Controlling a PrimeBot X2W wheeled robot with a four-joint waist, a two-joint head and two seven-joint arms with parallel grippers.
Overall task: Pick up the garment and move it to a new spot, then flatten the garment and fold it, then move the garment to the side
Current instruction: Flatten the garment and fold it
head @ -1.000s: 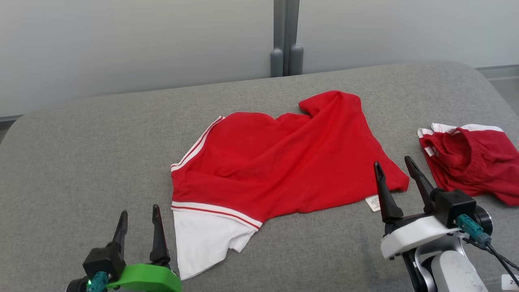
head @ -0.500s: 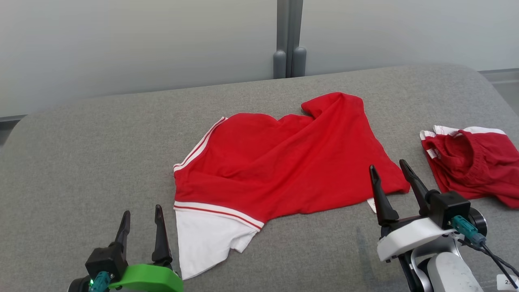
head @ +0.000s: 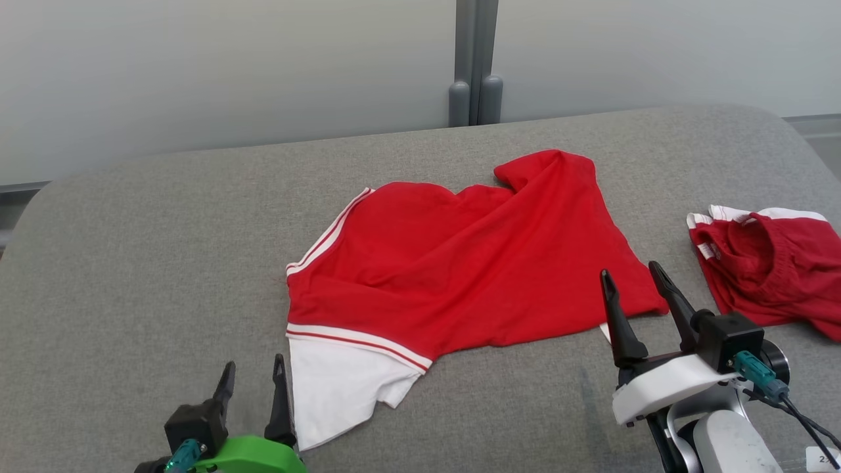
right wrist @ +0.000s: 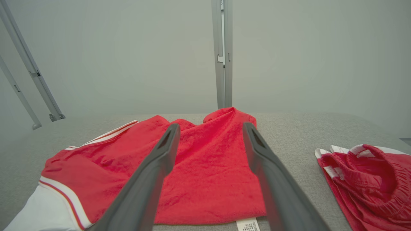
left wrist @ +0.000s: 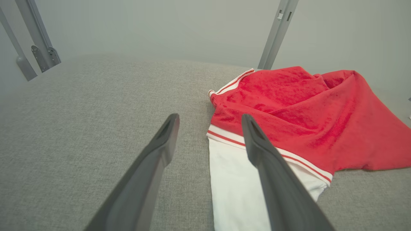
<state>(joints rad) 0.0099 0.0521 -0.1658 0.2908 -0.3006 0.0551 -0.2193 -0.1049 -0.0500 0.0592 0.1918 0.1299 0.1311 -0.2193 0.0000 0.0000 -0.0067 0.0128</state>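
Note:
The garment (head: pixel 460 263) is a red shirt with a white sleeve and red-and-white trim, lying rumpled on the middle of the grey padded table (head: pixel 151 263). My left gripper (head: pixel 254 362) hovers open at the lower left, just left of the white sleeve (head: pixel 335 387). In the left wrist view the left gripper (left wrist: pixel 209 117) points along the sleeve's left edge, its right finger over the white cloth of the garment (left wrist: pixel 305 109). My right gripper (head: pixel 629 269) stands open at the garment's near right corner. In the right wrist view the right gripper (right wrist: pixel 211 125) points over the garment (right wrist: pixel 205 166), holding nothing.
A second red garment (head: pixel 769 269) with white trim lies bunched at the table's right edge, also in the right wrist view (right wrist: pixel 369 173). A grey post (head: pixel 474 66) stands against the pale wall behind the table. Bare table surface stretches to the left.
The camera has drifted slightly. My left gripper has moved right and lower in the head view, closer to the white sleeve. The right gripper has barely moved; both stay open.

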